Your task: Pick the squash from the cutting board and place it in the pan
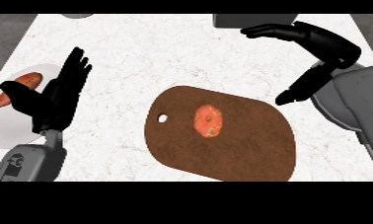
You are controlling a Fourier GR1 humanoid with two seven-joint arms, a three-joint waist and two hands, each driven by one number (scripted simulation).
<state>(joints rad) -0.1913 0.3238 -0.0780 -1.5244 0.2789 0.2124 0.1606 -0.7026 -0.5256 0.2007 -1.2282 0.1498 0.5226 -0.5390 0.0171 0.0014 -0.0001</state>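
The squash (208,121) lies near the middle of the brown cutting board (247,154), untouched. The right hand (320,50) hangs open above the counter (146,50), up and right of the board, holding nothing; it should come down over the squash before its fingers curl. The left hand (55,97) rests open at the left edge. No writing shows.
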